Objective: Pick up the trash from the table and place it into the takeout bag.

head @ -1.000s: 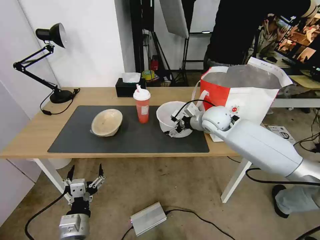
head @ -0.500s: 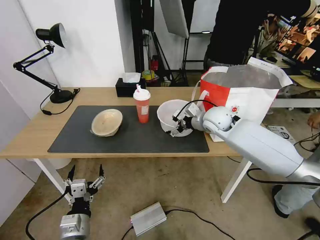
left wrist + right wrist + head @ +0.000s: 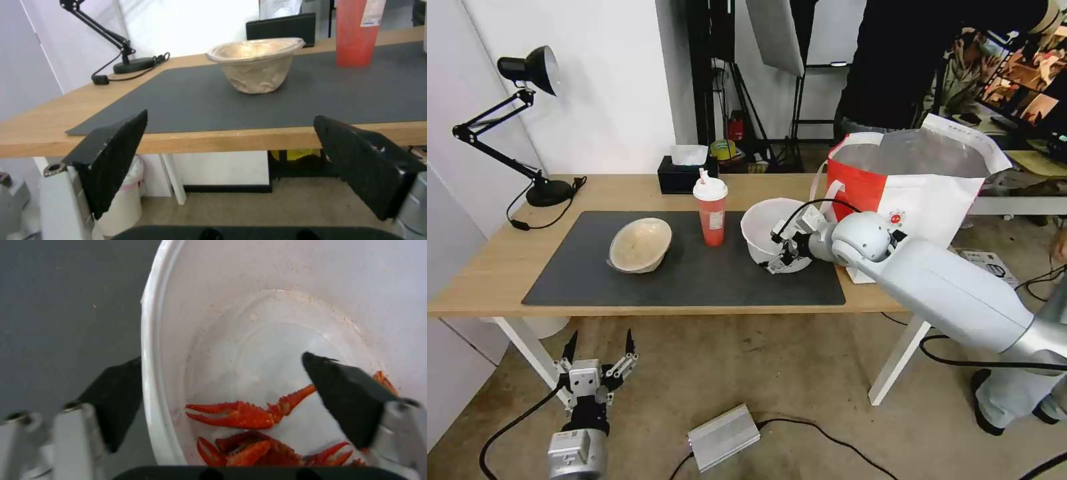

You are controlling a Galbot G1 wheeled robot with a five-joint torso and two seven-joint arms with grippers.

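The wide white bowl (image 3: 764, 223) stands at the right end of the dark mat (image 3: 694, 280), tipped slightly, with red crayfish shells (image 3: 240, 416) in its bottom. My right gripper (image 3: 777, 257) is open and straddles the bowl's near rim (image 3: 149, 340), one finger outside the wall and one inside. The red drink cup (image 3: 712, 217) with lid and straw stands mid-mat. Left of it sits the beige bowl (image 3: 640, 245). The takeout bag (image 3: 920, 187) stands open at the table's right end, just behind my right arm. My left gripper (image 3: 600, 337) is held open in front of the table's front edge.
A black tissue box (image 3: 684, 177) sits at the back of the light-wood table (image 3: 487, 267), and a black desk lamp (image 3: 527, 67) at its far left. A grey box (image 3: 724, 437) and cables lie on the floor. A person stands behind the bag.
The right gripper has begun to close at the white bowl's rim, and the bowl has tipped a little. The left arm has not moved.
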